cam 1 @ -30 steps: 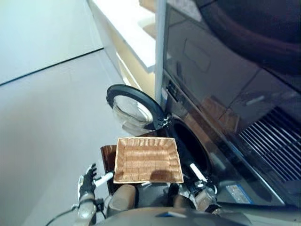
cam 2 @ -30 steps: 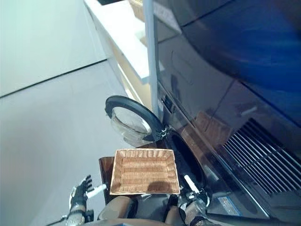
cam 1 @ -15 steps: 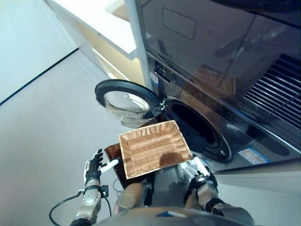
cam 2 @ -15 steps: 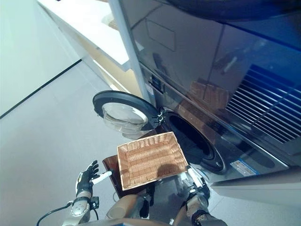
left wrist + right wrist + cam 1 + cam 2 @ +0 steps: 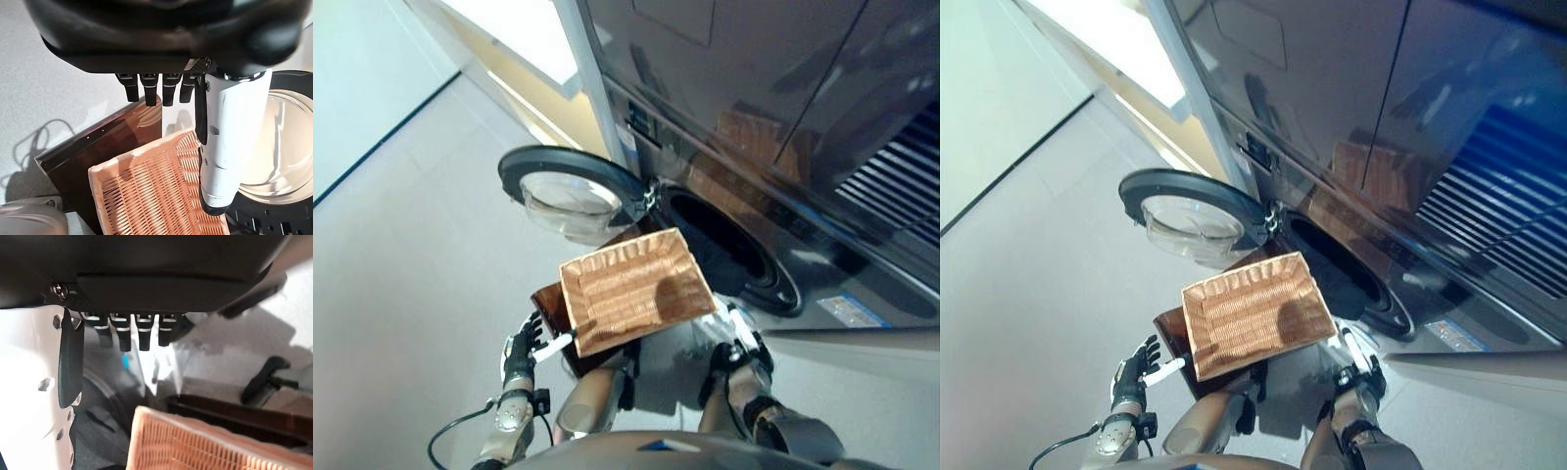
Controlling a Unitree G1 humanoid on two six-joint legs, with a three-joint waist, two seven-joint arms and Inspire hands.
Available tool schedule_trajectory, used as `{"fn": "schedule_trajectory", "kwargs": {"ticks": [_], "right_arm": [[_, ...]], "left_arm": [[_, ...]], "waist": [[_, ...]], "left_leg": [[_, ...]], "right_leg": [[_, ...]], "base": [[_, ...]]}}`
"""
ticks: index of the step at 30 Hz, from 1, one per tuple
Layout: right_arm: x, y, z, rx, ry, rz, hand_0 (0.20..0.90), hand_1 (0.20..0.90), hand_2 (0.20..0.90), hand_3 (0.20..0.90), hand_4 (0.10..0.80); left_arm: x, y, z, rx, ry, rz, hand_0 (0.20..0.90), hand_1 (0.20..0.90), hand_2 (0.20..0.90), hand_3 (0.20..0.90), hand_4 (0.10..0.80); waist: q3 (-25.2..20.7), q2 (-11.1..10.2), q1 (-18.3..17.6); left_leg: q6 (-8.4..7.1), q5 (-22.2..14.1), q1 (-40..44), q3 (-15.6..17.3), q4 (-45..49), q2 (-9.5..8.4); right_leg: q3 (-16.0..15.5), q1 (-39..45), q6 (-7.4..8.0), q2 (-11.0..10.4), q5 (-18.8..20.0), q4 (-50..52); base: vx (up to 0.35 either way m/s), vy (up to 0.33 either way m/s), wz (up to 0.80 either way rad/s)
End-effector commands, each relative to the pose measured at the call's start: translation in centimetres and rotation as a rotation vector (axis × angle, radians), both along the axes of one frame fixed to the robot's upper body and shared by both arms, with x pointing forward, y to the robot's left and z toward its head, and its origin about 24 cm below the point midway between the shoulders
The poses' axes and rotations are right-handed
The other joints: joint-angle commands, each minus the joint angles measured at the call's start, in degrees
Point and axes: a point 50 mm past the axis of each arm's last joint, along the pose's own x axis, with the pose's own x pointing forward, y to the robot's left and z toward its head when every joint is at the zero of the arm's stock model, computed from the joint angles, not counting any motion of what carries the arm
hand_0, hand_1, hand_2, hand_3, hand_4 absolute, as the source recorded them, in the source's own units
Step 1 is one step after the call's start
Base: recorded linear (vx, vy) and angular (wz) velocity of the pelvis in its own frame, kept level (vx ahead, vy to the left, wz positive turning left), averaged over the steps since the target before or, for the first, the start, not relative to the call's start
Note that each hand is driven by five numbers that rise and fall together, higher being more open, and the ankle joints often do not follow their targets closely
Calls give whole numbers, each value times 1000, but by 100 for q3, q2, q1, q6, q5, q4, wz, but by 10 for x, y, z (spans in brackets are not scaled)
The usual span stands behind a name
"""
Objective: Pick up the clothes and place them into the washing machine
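Left eye view: wicker basket [image 5: 636, 290], no clothes visible, between relaxed, empty left hand [image 5: 522, 349] and right hand [image 5: 740, 354]; washing machine [image 5: 729, 250] just beyond right.

**Inspector A:** Access to the washing machine [image 5: 773, 127]?

**Inspector B:** Drum opening [image 5: 724, 250] unobstructed from the front; its door [image 5: 570, 191] stands swung wide to the left, blocking approach from that side.

**Inspector A:** Obstacles below?

**Inspector B:** A wicker basket [image 5: 634, 290] on a dark stool [image 5: 551, 302] sits just before the opening, its far corner near the rim. Open floor [image 5: 401, 245] lies left of the stool.
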Motion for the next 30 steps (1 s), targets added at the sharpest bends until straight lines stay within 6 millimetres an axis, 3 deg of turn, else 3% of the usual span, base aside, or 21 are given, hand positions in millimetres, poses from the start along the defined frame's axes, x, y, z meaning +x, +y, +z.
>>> {"fn": "schedule_trajectory", "kwargs": {"ticks": [1, 4, 6, 14, 18, 30], "right_arm": [[34, -10, 30, -46, -153, -82, 900, 900, 900, 900, 800], [45, -19, 42, -73, -182, -98, 900, 900, 900, 900, 800], [60, -34, 61, -107, -230, -139, 900, 900, 900, 900, 800], [90, -66, 108, -182, -310, -232, 900, 900, 900, 900, 800], [97, -82, 127, -210, -324, -262, 900, 900, 900, 900, 800], [114, -108, 175, -288, -406, -299, 900, 900, 900, 900, 800]], "left_arm": [[31, 12, 33, 27, -221, 32, 900, 900, 900, 900, 800], [34, 14, 37, 30, -242, 36, 900, 900, 900, 900, 800], [35, 14, 43, 24, -276, 35, 900, 900, 900, 900, 800], [34, 18, 42, 31, -271, 71, 900, 900, 900, 900, 800], [37, 23, 46, -2, -301, 173, 900, 900, 900, 900, 800], [58, 38, 77, 68, -454, 230, 900, 900, 900, 900, 800]], "waist": [[185, 85, 132], [285, 137, 161], [363, 202, 220], [387, 323, 415], [403, 409, 557], [340, 505, 827]], "left_leg": [[-238, -293, -448, -88, 516, -139], [-239, -303, -622, -94, 641, -168], [-244, -291, -905, -136, 761, -208], [-244, -257, -1344, -206, 832, -305], [-226, -249, -1522, -241, 849, -376], [-230, -227, -1889, -457, 943, -583]], "right_leg": [[78, 152, 254, -240, 55, -88], [68, -13, 251, -286, 31, 80], [42, -239, 242, -329, -14, 234], [42, -643, 238, -434, -70, 422], [29, -824, 240, -524, -100, 548], [-134, -1005, 254, -696, -265, 827]], "base": [[-57, 23, 7], [-38, 10, 14], [-39, 12, 19], [7, 24, 17], [1, 29, 9], [30, 9, 17]]}}
